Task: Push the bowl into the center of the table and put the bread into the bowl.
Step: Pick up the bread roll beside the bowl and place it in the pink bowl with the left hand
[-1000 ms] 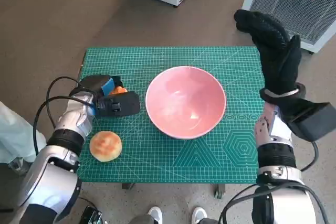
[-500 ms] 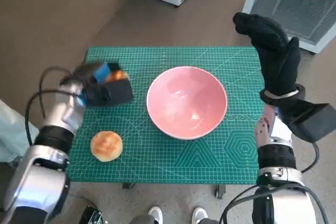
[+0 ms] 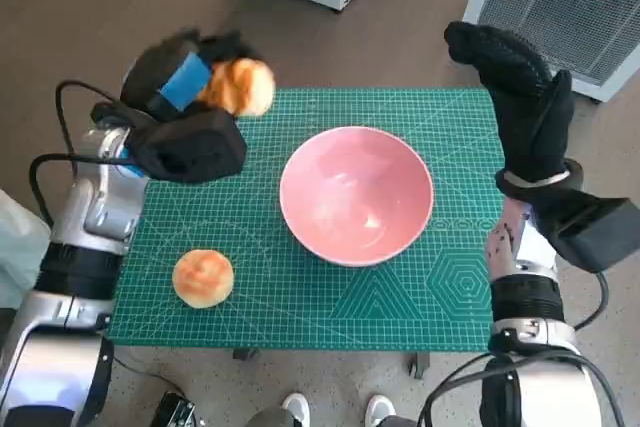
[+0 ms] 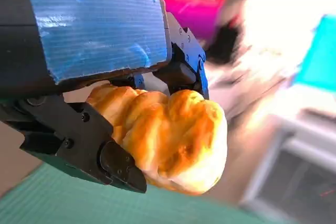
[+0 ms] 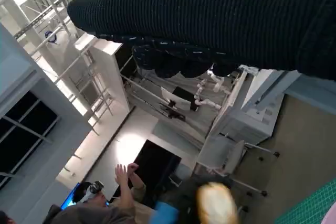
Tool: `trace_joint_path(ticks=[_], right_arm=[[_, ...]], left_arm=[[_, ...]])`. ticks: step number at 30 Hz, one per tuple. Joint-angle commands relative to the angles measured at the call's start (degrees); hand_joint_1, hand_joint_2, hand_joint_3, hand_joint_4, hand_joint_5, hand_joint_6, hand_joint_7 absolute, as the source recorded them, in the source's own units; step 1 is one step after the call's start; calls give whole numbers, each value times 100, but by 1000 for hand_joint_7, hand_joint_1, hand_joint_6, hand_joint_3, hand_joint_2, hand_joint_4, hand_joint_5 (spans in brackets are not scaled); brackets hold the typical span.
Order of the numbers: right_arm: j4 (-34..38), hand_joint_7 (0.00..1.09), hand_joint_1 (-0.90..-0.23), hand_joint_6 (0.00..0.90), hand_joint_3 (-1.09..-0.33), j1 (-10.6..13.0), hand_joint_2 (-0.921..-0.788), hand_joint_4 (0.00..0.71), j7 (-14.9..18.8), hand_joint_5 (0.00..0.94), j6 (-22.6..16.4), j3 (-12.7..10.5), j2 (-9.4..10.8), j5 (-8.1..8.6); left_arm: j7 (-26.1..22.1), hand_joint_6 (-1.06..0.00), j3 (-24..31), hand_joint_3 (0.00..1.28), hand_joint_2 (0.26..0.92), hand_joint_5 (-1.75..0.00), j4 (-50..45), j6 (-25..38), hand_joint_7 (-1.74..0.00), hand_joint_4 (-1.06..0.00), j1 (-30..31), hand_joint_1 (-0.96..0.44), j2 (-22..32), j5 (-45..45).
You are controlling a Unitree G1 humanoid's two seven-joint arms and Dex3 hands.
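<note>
Head view: your left robot hand (image 3: 190, 82) is lifting the bread (image 3: 240, 87) off the worktop (image 3: 300, 297), clamped on it, while the bowl (image 3: 355, 194) is sitting mid-mat. Left wrist view: fingers (image 4: 115, 163) are wrapping the bread (image 4: 168, 137) firmly. Right wrist view: the right robot hand (image 5: 210, 19) is hanging empty, fingers apart (another bun (image 3: 203, 278) is waiting).

Pink bowl (image 3: 356, 195): upright, empty, glossy inside, sits on green cutting mat (image 3: 300, 322) about mid-table, slightly toward right half.

Bread (image 3: 238, 86): golden-brown knobbly piece, held in left hand (image 3: 185, 82), lifted off mat above far-left corner, well apart from bowl. Left wrist view: bread (image 4: 168, 135) clamped between black fingers (image 4: 79, 145), browned ridges, paler end sticking out.

Second round bun (image 3: 203, 277): flat on mat, near-left area, left of bowl, not touching.
</note>
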Motion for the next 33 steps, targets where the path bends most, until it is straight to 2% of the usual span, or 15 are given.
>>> trace_joint_path(ticks=[1, 5, 13, 24, 33], right_arm=[[-20, 80, -715, 262, -650, 166, -921, 198, 16, 2, 65, -3, -24, 33], [-24, 79, -716, 262, -650, 179, -921, 198, -1, 2, 55, -2, -22, 20], [-101, 79, -717, 264, -649, 234, -921, 200, -37, 2, 44, 6, -14, 0], [-178, 80, -720, 272, -652, 315, -921, 206, -36, 4, 97, -33, -48, 56], [-267, 82, -720, 280, -648, 414, -921, 211, -103, 5, 87, -60, -48, 44]], left_arm=[[-385, -666, -128, 30, 911, -1093, -609, 177, -1109, -772, 45, 2, -245, -22], [-662, -663, -307, 29, 912, -1085, -636, 140, -1118, -774, -79, 2, -465, -17], [-1036, -636, -739, 33, 917, -1102, -69, -249, -1132, -771, -207, 2, -918, 33], [-940, -625, -1379, 49, 920, -1181, 595, -514, -1097, -739, -225, 2, -1306, 624], [-828, -611, -1618, 73, 920, -1245, 1220, -644, -1089, -703, -244, 2, -1453, 942]])
